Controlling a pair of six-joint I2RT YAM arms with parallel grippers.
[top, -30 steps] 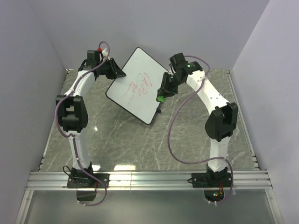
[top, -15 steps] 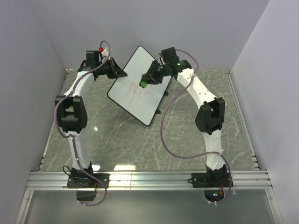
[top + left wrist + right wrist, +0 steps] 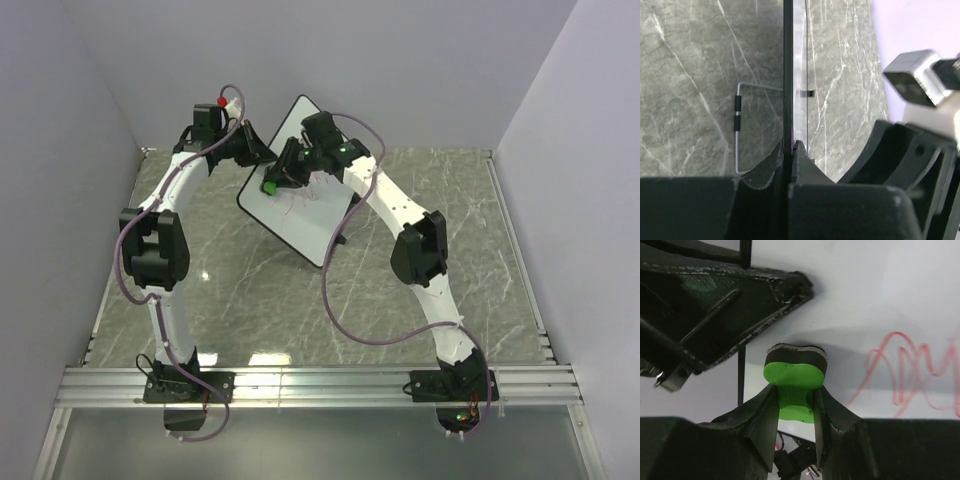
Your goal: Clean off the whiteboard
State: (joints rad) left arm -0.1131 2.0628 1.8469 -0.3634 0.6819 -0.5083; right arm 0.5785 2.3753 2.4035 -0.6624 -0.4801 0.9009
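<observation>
The whiteboard [image 3: 300,225] stands tilted at the back of the table, its face bearing faint red scribbles [image 3: 298,197]. My left gripper [image 3: 255,152] is shut on the board's upper left edge; in the left wrist view [image 3: 789,150] the thin black edge [image 3: 787,75] runs straight between its jaws. My right gripper [image 3: 278,178] is shut on the green eraser [image 3: 269,187] and holds it against the board's left part. In the right wrist view the gripper [image 3: 795,400] pinches the eraser [image 3: 794,377], its dark felt toward the white face, red scribbles [image 3: 905,375] to the right.
The marble tabletop [image 3: 250,300] lies around the board. A thin wire stand [image 3: 737,130] shows behind the board in the left wrist view. Grey walls close in the back and sides. An aluminium rail [image 3: 320,385] runs along the near edge.
My right arm has swung left across the board with the eraser, from beside its right edge to its left part. The red scribbles look fainter. The left gripper has closed on the board's edge.
</observation>
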